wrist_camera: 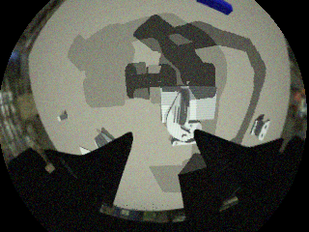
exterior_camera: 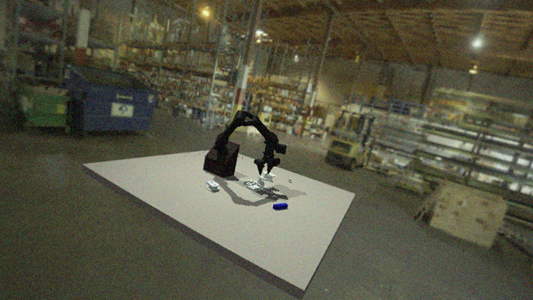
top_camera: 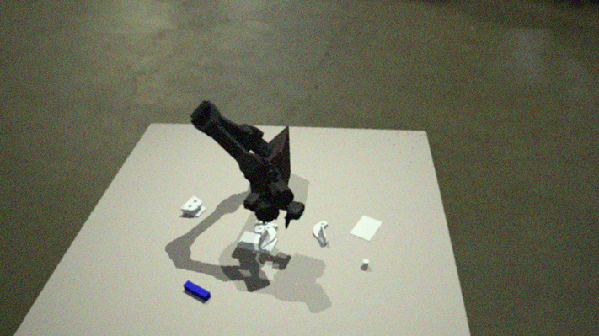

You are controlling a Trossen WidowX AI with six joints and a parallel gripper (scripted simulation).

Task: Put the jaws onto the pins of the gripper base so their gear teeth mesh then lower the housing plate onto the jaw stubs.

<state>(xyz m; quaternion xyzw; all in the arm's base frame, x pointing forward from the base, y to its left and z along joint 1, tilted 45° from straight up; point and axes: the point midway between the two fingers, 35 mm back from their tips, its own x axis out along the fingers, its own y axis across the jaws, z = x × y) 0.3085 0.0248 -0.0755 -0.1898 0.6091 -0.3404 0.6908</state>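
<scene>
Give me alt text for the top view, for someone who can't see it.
A black robot arm's open gripper hovers by a white gripper base carrying one curved white jaw; another curved white jaw and a blue bar lie apart.

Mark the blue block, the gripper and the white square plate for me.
Blue block (top_camera: pixel 196 290) (exterior_camera: pixel 280 206) (wrist_camera: pixel 215 6): top, exterior, wrist; its body.
Gripper (exterior_camera: pixel 264 175) (wrist_camera: pixel 164 134): exterior, wrist; between the fingertips.
White square plate (top_camera: pixel 366 227): top; its flat face.
</scene>
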